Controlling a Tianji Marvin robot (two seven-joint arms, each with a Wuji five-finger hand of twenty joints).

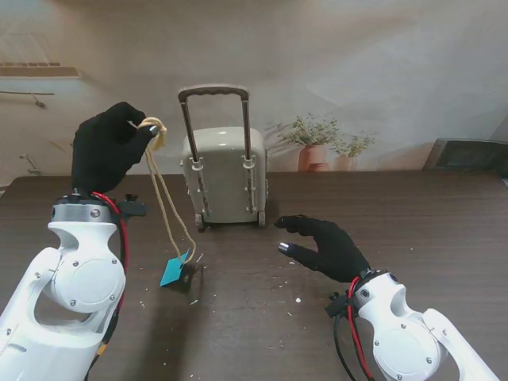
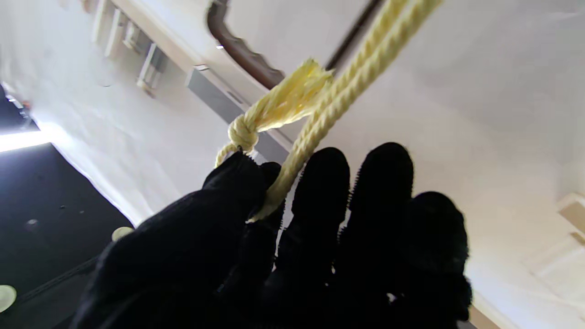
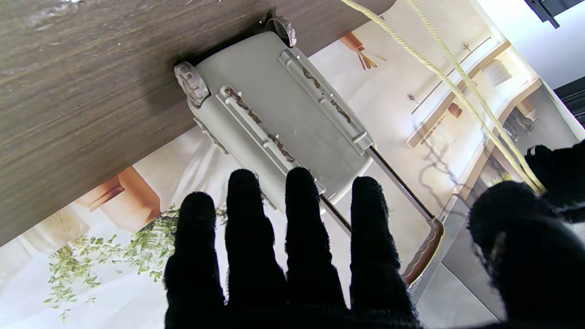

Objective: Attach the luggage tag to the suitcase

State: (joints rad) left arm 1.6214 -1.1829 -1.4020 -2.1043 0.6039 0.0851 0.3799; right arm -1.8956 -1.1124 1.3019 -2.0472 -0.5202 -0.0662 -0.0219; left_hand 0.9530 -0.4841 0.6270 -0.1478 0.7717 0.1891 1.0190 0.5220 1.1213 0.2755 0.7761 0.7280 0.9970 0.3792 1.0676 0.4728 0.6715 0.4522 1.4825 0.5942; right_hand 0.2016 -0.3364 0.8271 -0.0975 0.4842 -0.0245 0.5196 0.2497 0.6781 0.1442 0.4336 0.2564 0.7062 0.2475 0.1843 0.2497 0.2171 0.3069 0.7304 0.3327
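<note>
Right hand (image 1: 329, 248): nearest to me, well above the table (image 1: 413, 214), fingers spread and holding nothing; palm faces the suitcase, looks parked ready to steady it
Left hand (image 1: 107, 151): raised high to the left of the suitcase, fingers clamped on the top of the cord, knot poking out just past the fingertips; held high probably so the loop hangs open and clears the handle
Cord (image 1: 163, 198): yellow twisted loop, both strands hanging down from the left hand
Tag (image 1: 173, 270): blue, at the cord's low end, at or just above the table, can't tell if touching
Suitcase (image 1: 225, 176): small grey one, upright mid-table on its wheels
Handle (image 1: 213, 93): pulled up, dark grip on top, nothing on it
Stage: tag lifted, not yet attached; loop likely goes over the handle next
Risk: light case may tip if the cord snags
</note>
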